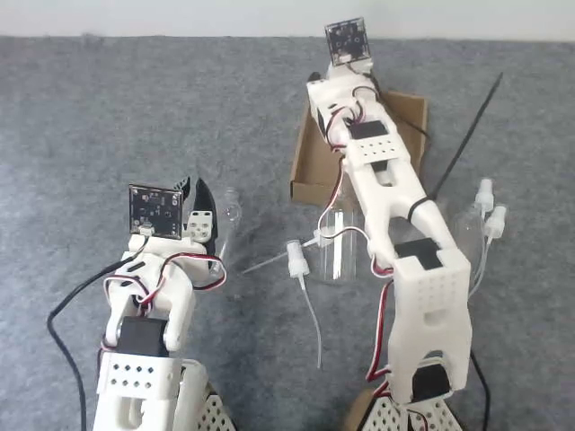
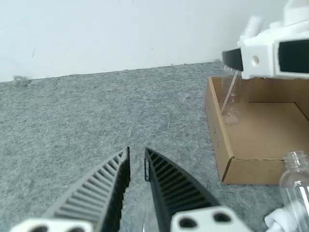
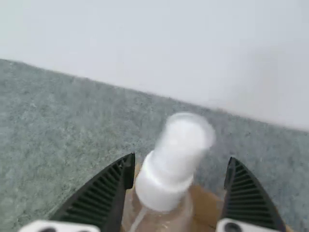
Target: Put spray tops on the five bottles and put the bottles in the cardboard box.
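Observation:
My right gripper (image 3: 180, 162) is open, its fingers apart on either side of a clear bottle with a white spray top (image 3: 174, 159). That bottle (image 2: 231, 99) stands upright in the cardboard box (image 1: 310, 166), under the right arm (image 2: 270, 53). My left gripper (image 1: 192, 187) sits lower left of the box, fingers (image 2: 104, 193) nearly together, with a faint clear bottle (image 1: 229, 220) just to its right. An uncapped bottle (image 1: 341, 242) stands in front of the box, and a loose spray top (image 1: 296, 260) with its tube lies beside it.
Two more spray tops (image 1: 490, 206) and another clear bottle (image 1: 467, 229) lie right of the right arm. A black cable tie (image 1: 467, 135) sticks out from the right arm to the back right. Grey carpet (image 1: 108, 117) covers the table, with a white wall (image 2: 120, 34) behind.

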Motion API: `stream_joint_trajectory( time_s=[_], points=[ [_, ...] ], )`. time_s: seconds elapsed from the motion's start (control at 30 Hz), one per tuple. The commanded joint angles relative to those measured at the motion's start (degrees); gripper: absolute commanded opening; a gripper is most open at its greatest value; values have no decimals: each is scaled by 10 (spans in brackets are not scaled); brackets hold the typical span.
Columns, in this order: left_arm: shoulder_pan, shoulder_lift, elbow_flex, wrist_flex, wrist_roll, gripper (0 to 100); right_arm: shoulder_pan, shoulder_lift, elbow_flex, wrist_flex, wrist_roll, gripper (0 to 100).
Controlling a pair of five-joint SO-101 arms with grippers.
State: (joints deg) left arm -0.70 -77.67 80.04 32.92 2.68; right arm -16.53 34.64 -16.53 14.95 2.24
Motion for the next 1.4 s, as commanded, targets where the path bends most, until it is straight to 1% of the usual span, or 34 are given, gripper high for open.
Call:
stream_joint_trajectory(
  time_s=[0.0,0.17,0.5,0.67,1.13,1.2,1.27,1.37],
  points=[
    [-1,4,-6,-16,-2,41,0,-94,-39,3,0,249],
    [-1,4,-6,-16,-2,41,1,-157,-39,59,0,249],
    [-1,4,-6,-16,-3,40,0,-320,-36,242,-1,249],
    [-1,4,-6,-16,-3,39,0,-399,-35,364,-1,246],
    [-2,4,-5,-16,-3,38,7,-553,-35,765,-1,247],
    [-2,4,-5,-16,-2,37,27,-578,-35,825,-1,247],
    [-2,4,-7,-16,-1,37,66,-599,-35,862,-1,247],
    [-6,4,-9,-13,-3,37,191,-618,-35,866,-1,246]
  ],
)
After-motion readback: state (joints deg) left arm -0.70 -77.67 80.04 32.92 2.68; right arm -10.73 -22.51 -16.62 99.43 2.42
